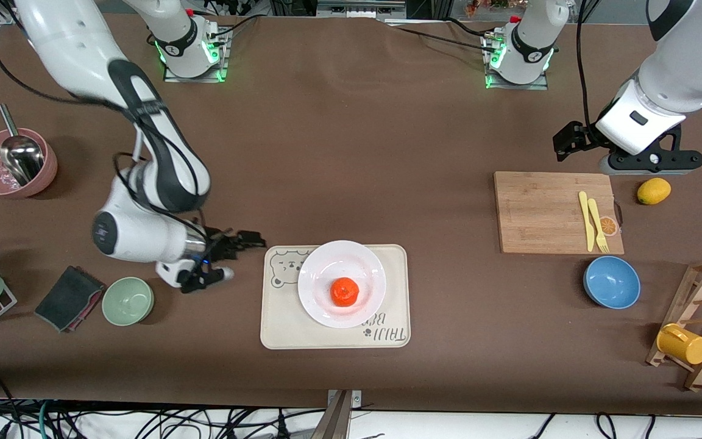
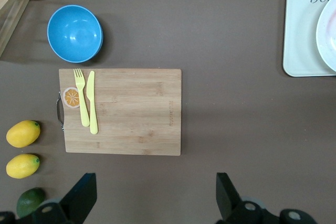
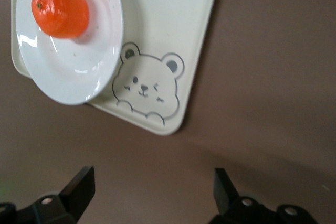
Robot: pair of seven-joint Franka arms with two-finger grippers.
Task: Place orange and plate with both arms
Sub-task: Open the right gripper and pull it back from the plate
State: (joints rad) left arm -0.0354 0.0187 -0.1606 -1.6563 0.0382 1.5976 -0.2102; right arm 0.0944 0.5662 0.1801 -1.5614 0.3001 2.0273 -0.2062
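The orange (image 1: 345,292) lies on the white plate (image 1: 326,262), which sits on the cream bear-printed tray (image 1: 278,326) near the table's front middle. The right wrist view shows the orange (image 3: 60,10), the plate (image 3: 79,72) and the tray (image 3: 168,35). My right gripper (image 1: 238,256) is open and empty, low over the bare table beside the tray, toward the right arm's end. My left gripper (image 1: 652,163) is open and empty, up over the table by the cutting board's edge nearest the bases. Both wrist views show open jaws, the left gripper (image 2: 156,198) and the right gripper (image 3: 152,192).
A wooden cutting board (image 1: 546,210) holds a yellow fork and knife. A lemon (image 1: 654,191) lies beside it, a blue bowl (image 1: 611,282) nearer the camera. A green bowl (image 1: 128,300), dark cloth (image 1: 69,297) and pink bowl with ladle (image 1: 13,163) stand at the right arm's end.
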